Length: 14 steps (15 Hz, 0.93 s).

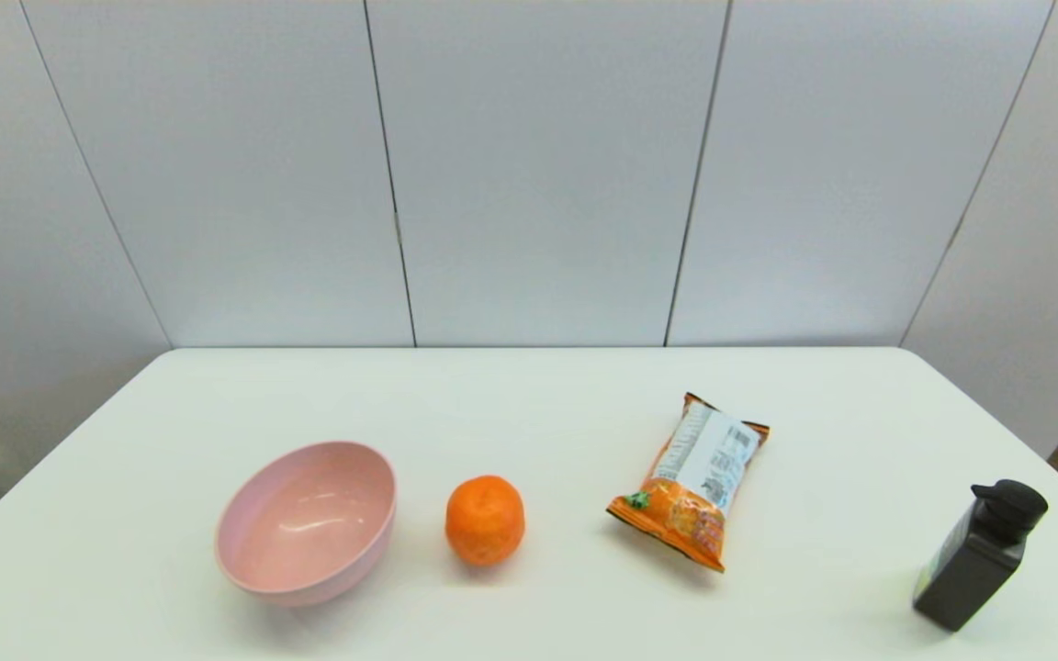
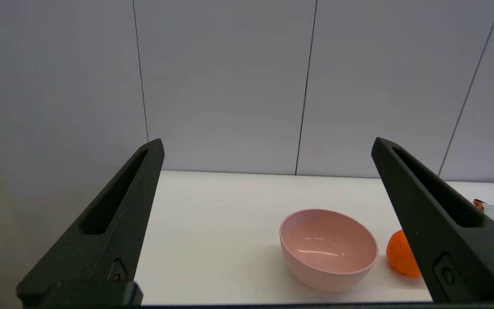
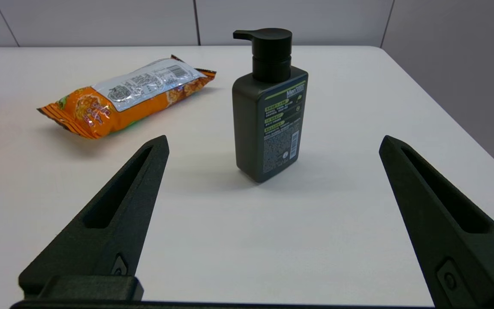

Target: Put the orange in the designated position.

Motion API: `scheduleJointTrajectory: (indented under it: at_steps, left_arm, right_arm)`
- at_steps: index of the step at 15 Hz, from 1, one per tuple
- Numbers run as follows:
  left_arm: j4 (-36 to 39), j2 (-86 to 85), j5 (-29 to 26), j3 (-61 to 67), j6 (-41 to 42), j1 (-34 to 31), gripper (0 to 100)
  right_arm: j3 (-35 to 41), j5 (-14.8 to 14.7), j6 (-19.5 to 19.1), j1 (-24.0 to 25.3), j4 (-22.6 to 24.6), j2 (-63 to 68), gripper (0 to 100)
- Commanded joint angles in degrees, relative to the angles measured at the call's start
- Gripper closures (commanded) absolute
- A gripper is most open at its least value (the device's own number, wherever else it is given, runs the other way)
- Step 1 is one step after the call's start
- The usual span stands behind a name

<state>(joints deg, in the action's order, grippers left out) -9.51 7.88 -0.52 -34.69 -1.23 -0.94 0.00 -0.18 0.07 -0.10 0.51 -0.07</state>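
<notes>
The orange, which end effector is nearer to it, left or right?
Left. The left end effector faces the pink bowl with the orange just beside it; the right end effector faces the pump bottle, the orange at its view's edge.

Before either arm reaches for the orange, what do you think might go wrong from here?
1. The orange is round and lies loose on the table; a glancing touch may roll it.
2. The pink bowl sits close beside it, so the open left gripper could nudge it.
3. The open right gripper faces the upright pump bottle, which might topple.
</notes>
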Motion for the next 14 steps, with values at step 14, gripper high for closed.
scheduleJointTrajectory:
  at_steps: [14]
  left_arm:
    - [5.8,-7.9,0.1,16.1,-1.3,0.1,0]
  right_arm:
    - [0.1,-0.1,0.0,0.0,0.0,0.1,0]
